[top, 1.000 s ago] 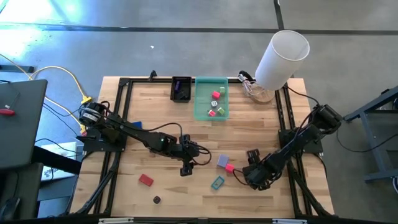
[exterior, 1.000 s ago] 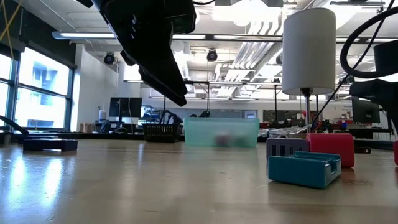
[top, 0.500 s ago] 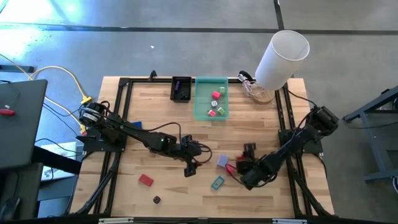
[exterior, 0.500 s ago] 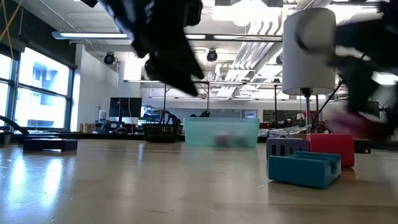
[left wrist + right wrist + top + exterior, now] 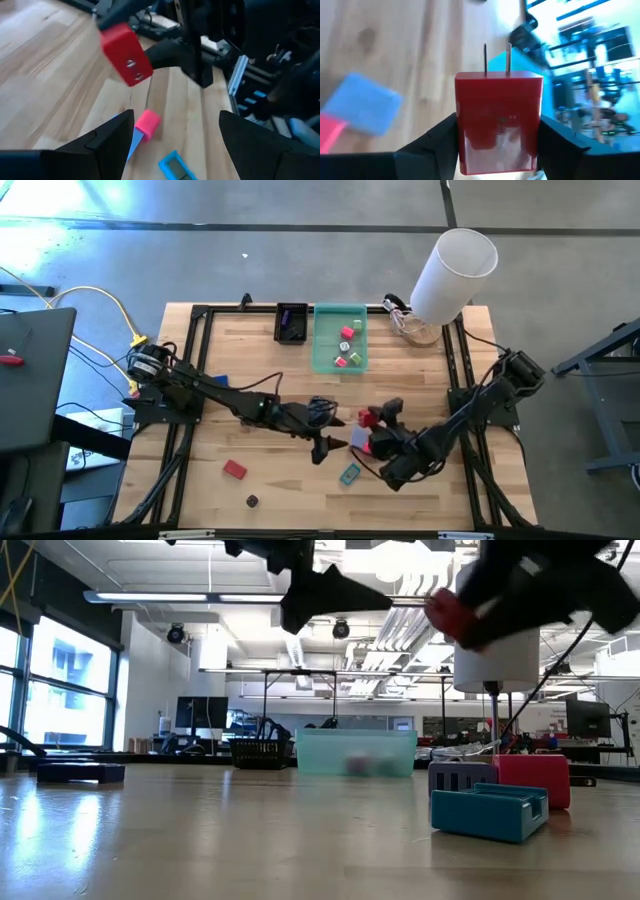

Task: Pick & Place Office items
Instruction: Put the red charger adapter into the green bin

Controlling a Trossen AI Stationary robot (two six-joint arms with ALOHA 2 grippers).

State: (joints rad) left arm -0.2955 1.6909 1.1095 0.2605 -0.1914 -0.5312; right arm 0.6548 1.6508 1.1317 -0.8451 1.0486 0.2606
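I hold a red plug adapter [image 5: 499,120] in the right end effector [image 5: 378,423], lifted clear of the bench [image 5: 250,360], prongs pointing away from the wrist. The green tray [image 5: 326,362] lies straight ahead toward the far edge, open bench between. My left end effector [image 5: 322,442] hovers just beside, fingers wide and empty, above bare bench to the left of the pink block [image 5: 147,122].

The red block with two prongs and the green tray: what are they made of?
The red block, held in the right pincer, looks like smooth glossy plastic; its two thin prongs seem to be metal. The green tray seems to be thin translucent plastic: the small pieces inside show blurred through its wall in the low view.
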